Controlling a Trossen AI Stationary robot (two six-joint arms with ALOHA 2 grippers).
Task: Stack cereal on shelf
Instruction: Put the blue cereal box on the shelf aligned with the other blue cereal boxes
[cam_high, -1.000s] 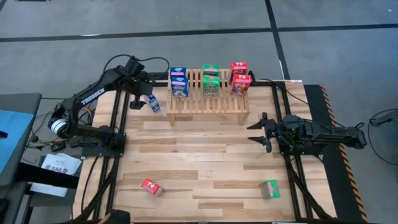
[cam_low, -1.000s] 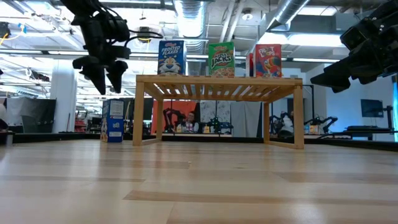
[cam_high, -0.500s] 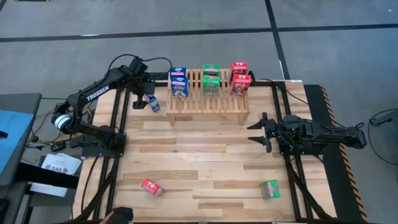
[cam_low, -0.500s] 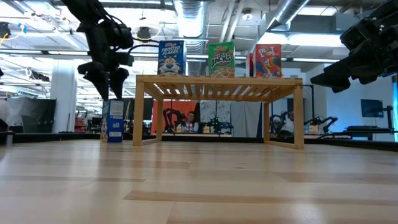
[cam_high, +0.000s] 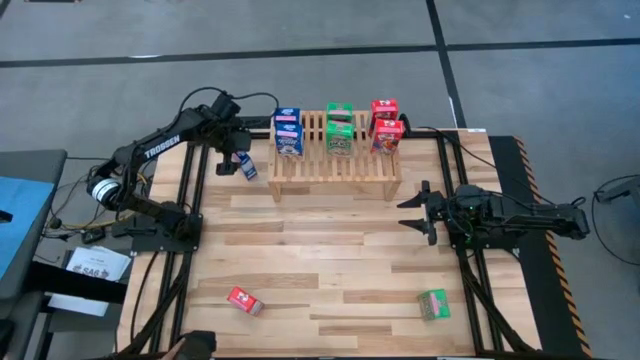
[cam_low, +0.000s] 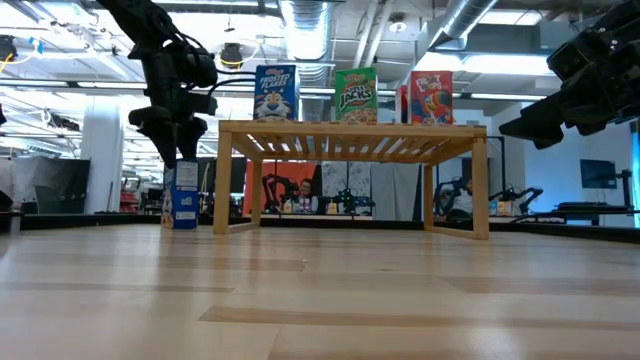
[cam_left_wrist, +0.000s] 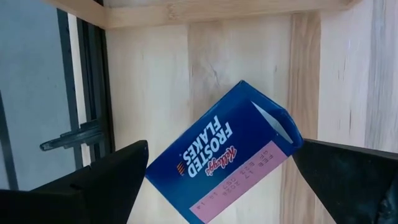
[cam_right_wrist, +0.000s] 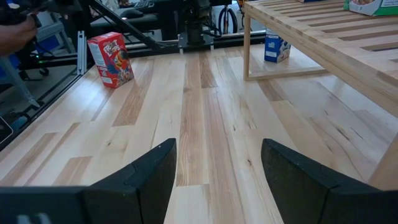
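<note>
Left gripper (cam_high: 232, 163) spread wide, poised directly above blue cereal box (cam_high: 247, 166) standing on table beside shelf (cam_high: 335, 160), fingers straddling it for pickup. Right gripper (cam_high: 414, 212) half-open, holding nothing, parked mid-table. Six boxes already shelved; red box (cam_high: 243, 300) and green box (cam_high: 434, 304) wait near front edge.

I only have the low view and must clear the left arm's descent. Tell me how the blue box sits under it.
Observer: The blue box is turned at an angle between the fingers of the open left tool, ungripped.
Operator: Report any boxes off the rack that I can't see.
Observer: A red box and a green box sit at the table end far from the rack.
Operator: Count the boxes on the rack.
Observer: Six, two deep in each colour.
</note>
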